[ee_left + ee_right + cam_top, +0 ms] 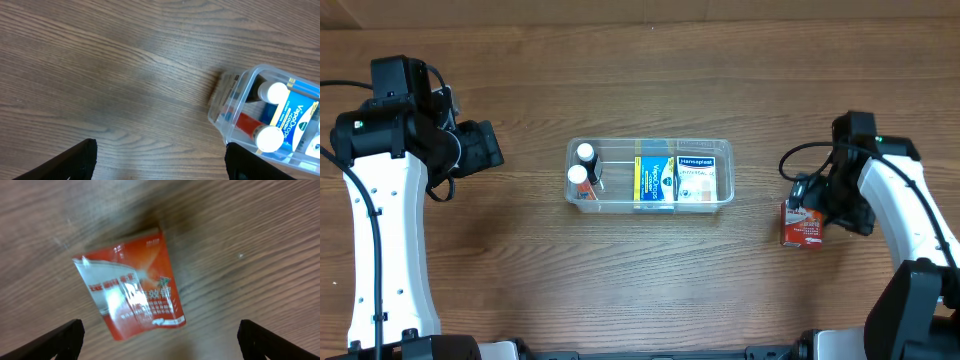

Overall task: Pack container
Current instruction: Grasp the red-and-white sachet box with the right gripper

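The clear plastic container [650,203] stands at the table's middle, and its left end shows in the left wrist view [235,107]. It holds two white-capped bottles [583,165] at its left end and two boxes, one blue and yellow and one mostly white. A red printed box [801,226] lies flat on the wood to the right, seen close in the right wrist view [131,282]. My right gripper [160,340] is open just above it, fingers wide on either side. My left gripper [160,162] is open and empty, left of the container.
The wooden table [650,290] runs under everything. The left arm [380,210] stands along the left side and the right arm [910,215] along the right.
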`<state>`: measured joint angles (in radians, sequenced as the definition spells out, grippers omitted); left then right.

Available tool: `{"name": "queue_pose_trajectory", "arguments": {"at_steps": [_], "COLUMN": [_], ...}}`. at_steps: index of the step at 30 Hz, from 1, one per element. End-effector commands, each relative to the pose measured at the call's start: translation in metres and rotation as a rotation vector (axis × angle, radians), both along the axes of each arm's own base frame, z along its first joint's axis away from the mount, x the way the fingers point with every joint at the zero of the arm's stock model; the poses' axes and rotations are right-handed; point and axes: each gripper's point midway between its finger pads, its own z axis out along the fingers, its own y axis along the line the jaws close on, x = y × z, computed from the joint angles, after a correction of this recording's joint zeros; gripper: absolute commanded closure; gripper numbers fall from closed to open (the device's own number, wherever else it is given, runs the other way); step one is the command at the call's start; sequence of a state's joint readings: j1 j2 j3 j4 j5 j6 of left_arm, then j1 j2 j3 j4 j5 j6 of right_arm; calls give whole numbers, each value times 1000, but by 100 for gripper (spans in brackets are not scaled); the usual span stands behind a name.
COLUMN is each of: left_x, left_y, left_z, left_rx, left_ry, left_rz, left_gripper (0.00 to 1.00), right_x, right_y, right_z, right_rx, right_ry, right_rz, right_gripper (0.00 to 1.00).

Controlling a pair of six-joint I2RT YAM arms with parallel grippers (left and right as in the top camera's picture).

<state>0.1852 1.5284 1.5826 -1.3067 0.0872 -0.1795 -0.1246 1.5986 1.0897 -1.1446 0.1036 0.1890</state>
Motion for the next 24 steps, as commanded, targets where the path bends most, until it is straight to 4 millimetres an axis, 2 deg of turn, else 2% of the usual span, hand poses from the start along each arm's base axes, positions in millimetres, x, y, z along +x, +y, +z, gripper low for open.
{"name": "queue_pose_trajectory", "arguments": {"at_steps": [1, 3, 7, 11, 13, 15, 18, 24], "left_x": [0, 0, 0, 0, 0, 0, 0, 0], "left_y": [0, 0, 0, 0, 0, 0, 0, 0], "left_z": [2, 2, 2, 2, 2, 2, 2, 2], "left_rx": [-1, -1, -2, -2, -2, -2, -2, -2], "left_ry": [-10, -10, -10, -10, -10, -10, -10, -10], "left_rz": [-17, -17, -17, -17, -17, -17, -17, -17], "left_gripper": [16, 16, 16, 17, 16, 16, 16, 17], "right_x": [-1, -3, -3, -8, -8, -7, -6, -2], "right_y": [8, 17, 19, 23, 23, 23, 23, 24], "right_z": [-18, -26, -30, -53, -58, -58, -58, -56], "right_rx": [47, 92, 110, 146, 148, 147, 147, 151], "right_ry": [-26, -32, -27, 53, 62, 58, 54, 43], "right_rz": [106, 140, 159, 160, 158, 159, 152, 151], "right_gripper": [0, 0, 0, 0, 0, 4, 22, 24]}}
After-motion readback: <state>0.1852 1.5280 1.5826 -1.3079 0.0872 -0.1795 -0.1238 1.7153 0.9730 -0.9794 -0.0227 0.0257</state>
